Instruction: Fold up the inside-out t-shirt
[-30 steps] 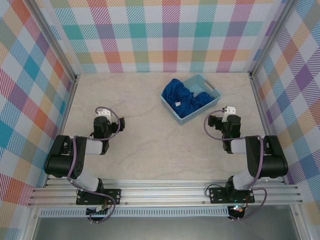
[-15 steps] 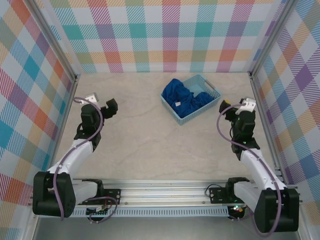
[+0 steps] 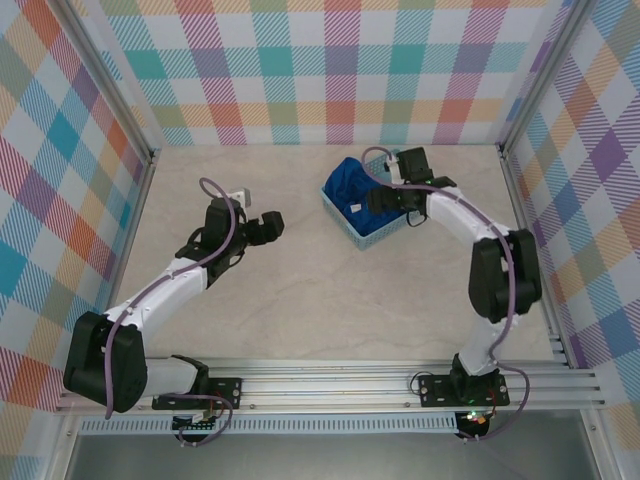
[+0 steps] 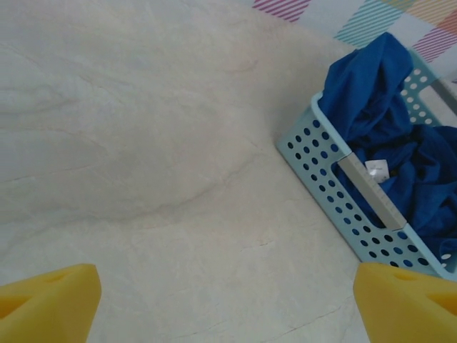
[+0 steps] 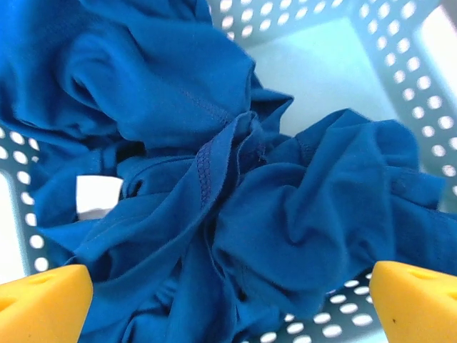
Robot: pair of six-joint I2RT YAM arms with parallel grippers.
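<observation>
My right gripper point(image 5: 228, 306) hangs with its jaws spread wide, nothing between them, directly over the inside-out t-shirt point(image 5: 178, 93); its two yellow pads point(image 5: 44, 303) show at the bottom corners of the wrist view, with the cloth bunched between and beyond them; I cannot tell whether the pads touch the fabric. The shirt is a crumpled royal-blue heap lying inside the light-blue basket point(image 3: 372, 238), folds and stitched seams uppermost, a small white tag point(image 5: 96, 194) showing at its left side; a patch of the basket's bare floor is visible past the cloth. One lobe of the shirt rises above the basket's rim at the corner farthest from my arms. The basket sits skewed on the pale table point(image 3: 300, 310), toward the back and right of centre; my right arm arches over it from the right. My left gripper point(image 3: 268, 228) is also open and empty, held above bare table to the left of the basket and well apart from it, its fingers pointing toward the basket's perforated wall. Plaid walls point(image 3: 320, 70) enclose the table on three sides.
</observation>
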